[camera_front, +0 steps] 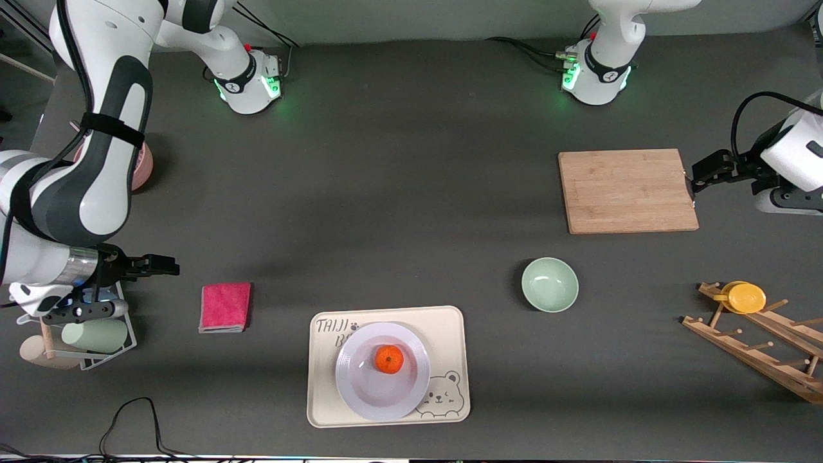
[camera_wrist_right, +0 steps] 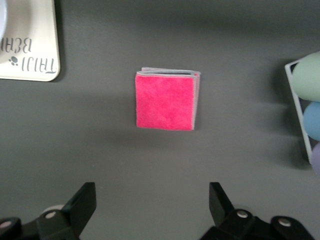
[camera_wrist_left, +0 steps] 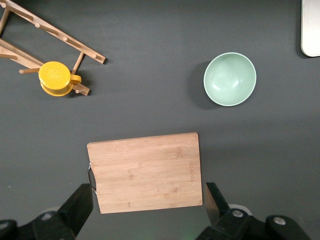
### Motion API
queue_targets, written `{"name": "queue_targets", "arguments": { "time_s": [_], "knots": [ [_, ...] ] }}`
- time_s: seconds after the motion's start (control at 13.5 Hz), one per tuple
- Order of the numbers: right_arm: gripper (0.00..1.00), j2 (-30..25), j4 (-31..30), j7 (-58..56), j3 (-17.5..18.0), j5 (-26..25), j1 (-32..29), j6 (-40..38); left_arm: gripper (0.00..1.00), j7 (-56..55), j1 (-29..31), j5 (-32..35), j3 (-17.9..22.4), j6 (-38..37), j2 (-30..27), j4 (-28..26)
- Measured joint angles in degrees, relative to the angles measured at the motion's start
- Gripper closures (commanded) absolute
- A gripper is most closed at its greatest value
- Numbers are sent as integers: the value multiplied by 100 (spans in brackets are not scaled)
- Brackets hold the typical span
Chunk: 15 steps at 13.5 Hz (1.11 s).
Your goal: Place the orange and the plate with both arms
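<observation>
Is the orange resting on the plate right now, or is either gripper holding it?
Touching: the front view shows the orange sitting on the plate. Left gripper and right gripper are open, well clear.

Right arm bent at right-arm end of table, still drawing back; right gripper [camera_front: 168, 264] up in air, jaws spread wide; left arm drawn back at left-arm end; left gripper [camera_front: 701, 175] likewise raised, jaws wide apart.
</observation>
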Motion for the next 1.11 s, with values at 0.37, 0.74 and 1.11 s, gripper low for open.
{"name": "queue_targets", "arguments": {
  "time_s": [0.37, 0.74, 1.11],
  "knots": [
    [0, -174, 112, 34, -371, -44, 127, -34, 0, 0, -1, 0, 0, 0, 0, 0],
    [0, -472, 118, 36, -597, -70, 159, -232, 0, 0, -9, 0, 0, 0, 0, 0],
    [0, -489, 251, 48, -706, -115, 180, -323, 0, -1, -12, 0, 0, -1, 0, 0]
  ]
}}
